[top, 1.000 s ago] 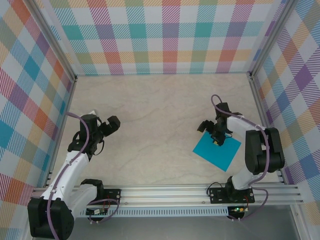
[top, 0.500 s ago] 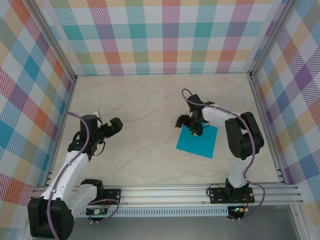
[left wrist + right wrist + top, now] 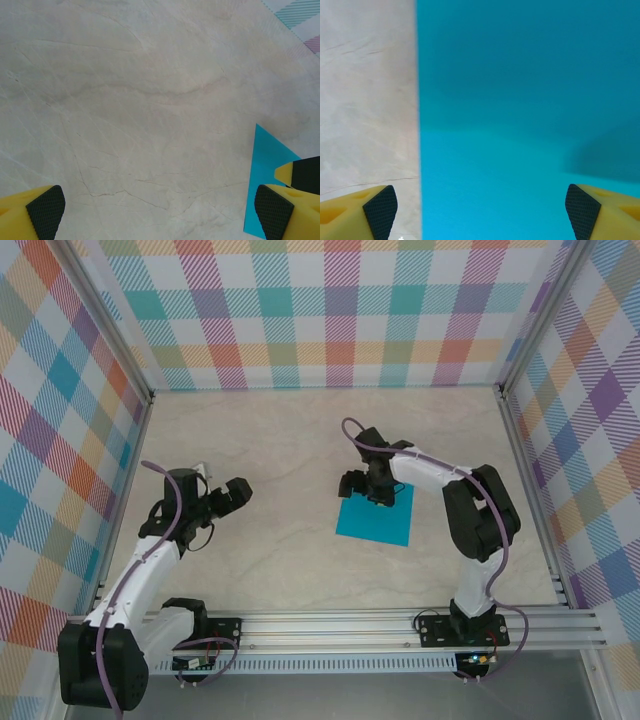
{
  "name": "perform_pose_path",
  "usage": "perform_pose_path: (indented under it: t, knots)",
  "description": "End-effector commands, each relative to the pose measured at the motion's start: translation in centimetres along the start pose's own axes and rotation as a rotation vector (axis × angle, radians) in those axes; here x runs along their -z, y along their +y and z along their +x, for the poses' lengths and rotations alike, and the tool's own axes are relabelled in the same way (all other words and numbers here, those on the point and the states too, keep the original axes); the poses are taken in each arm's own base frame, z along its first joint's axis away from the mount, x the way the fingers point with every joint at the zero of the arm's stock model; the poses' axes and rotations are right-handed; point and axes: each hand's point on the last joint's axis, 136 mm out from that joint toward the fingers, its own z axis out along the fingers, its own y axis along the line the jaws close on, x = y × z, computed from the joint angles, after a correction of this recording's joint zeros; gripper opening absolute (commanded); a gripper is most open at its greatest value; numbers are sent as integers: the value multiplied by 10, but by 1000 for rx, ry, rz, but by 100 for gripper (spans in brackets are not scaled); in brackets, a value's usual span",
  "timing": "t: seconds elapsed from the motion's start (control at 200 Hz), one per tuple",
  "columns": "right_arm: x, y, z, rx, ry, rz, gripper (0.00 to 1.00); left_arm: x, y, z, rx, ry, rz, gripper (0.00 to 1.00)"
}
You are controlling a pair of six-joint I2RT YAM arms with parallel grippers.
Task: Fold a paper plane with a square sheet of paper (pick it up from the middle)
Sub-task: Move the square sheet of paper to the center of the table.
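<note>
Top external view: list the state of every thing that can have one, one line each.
square sheet of paper: flat on the table, unfolded.
right gripper: open, fingers spread over the sheet near its far edge.
left gripper: open, over bare table, apart from the sheet.

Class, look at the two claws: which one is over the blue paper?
The right claw. It sits open over the far edge of the paper, while the left claw is well apart from it, over bare table.
</note>
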Motion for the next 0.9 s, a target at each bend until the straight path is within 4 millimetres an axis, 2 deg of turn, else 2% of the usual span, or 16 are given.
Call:
perform_pose_path:
  t: [0.0,0.135,0.2,0.335,0.41,0.63,0.72,0.795,0.895]
  knots:
    - [-7,-17,10,-7,17,58,90,-4,-12,-2,-22,23,62,100]
    - [-24,-14,15,14,61,51,89,-10,-14,3,-22,66,65,100]
    - [-32,-6,19,51,90,16,89,-9,-15,5,-15,86,56,100]
    - [-45,14,33,156,139,-31,87,2,-11,15,26,149,-8,100]
    - [-48,24,41,204,162,-62,87,8,-18,17,27,147,25,100]
    - [-45,34,58,305,210,-78,86,13,-19,21,21,136,42,100]
    - [-43,37,55,327,209,-81,86,13,-21,28,21,166,60,100]
    - [-38,44,53,350,207,-97,81,14,-20,31,23,169,63,100]
    - [-25,46,44,346,156,-67,83,13,-22,31,27,170,75,100]
